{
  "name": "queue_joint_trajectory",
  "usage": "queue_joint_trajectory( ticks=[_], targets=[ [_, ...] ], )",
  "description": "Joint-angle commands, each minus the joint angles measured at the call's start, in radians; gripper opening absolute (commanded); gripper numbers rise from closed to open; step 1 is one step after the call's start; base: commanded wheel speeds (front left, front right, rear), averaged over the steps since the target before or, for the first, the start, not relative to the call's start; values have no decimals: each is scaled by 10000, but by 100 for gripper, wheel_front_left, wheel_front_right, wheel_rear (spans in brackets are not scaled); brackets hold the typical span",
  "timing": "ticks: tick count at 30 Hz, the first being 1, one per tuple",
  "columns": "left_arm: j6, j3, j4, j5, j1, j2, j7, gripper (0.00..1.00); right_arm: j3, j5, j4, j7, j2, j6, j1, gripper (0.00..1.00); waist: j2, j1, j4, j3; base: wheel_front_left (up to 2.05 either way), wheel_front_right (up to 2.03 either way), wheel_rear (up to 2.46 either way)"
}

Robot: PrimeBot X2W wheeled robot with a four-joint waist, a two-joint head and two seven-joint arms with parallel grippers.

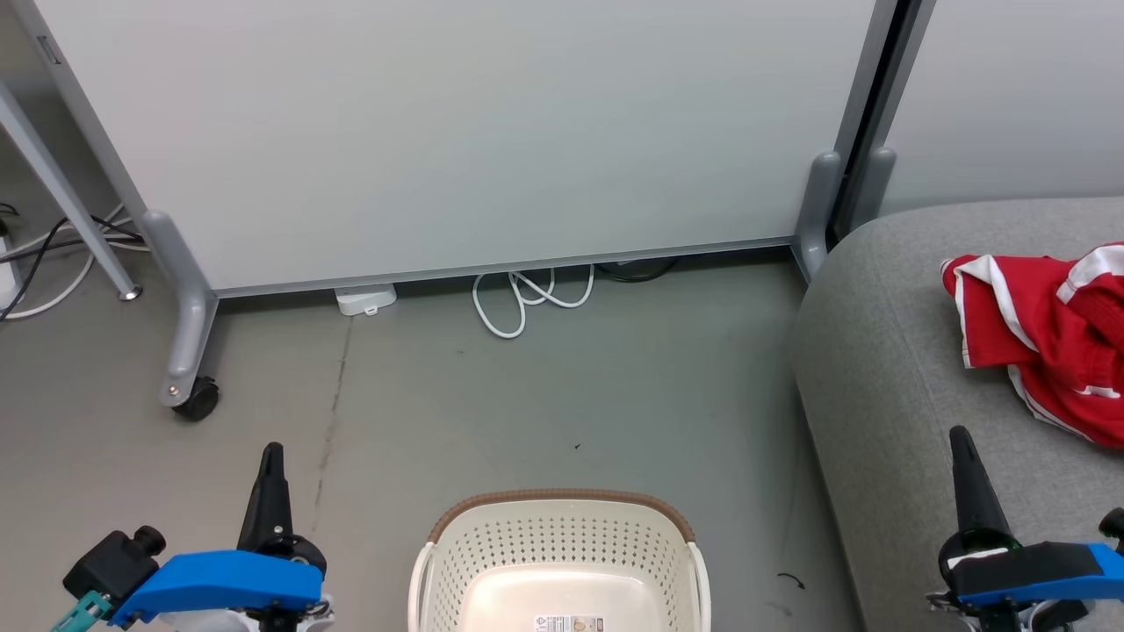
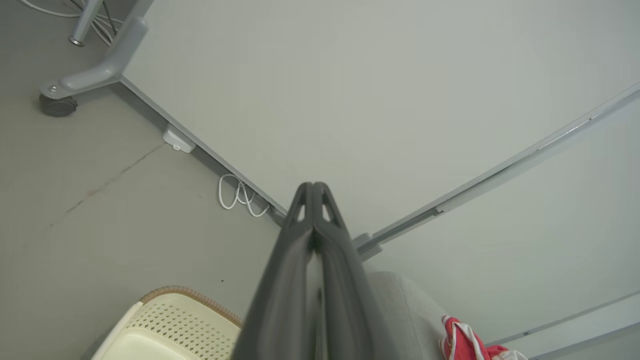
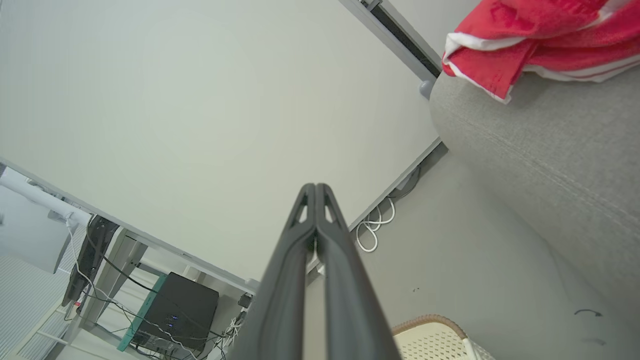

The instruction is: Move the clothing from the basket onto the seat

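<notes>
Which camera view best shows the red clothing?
The head view: the clothing lies crumpled on the seat, cropped at the frame edge. The right wrist view shows one end; the left wrist view, a sliver.

No text can be read in any of the views. A small white label (image 1: 571, 624) is seen stuck on the inner floor of the basket (image 1: 562, 505), at the bottom edge of the head view, where it is cut off by the frame. A grey mark at its left end and a brownish round mark near its middle can be made out, but its print is too small to be deciphered. On the clothing (image 1: 1045, 333) lying on the seat (image 1: 878, 369), only white stripes are shown, and no lettering can be made out.
</notes>
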Motion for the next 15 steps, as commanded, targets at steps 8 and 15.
queue_joint_trajectory(
  ticks=[8,15],
  targets=[
    [-78,201,-143,-1126,-356,6,274,0,15,1131,-4,286,-42,4,-367,0,0,-1,-31,17,0,0,0],
    [-100,296,-142,-1782,-413,3,444,0,20,1776,41,461,-42,5,-413,0,0,-1,-54,29,0,0,0]
  ],
)
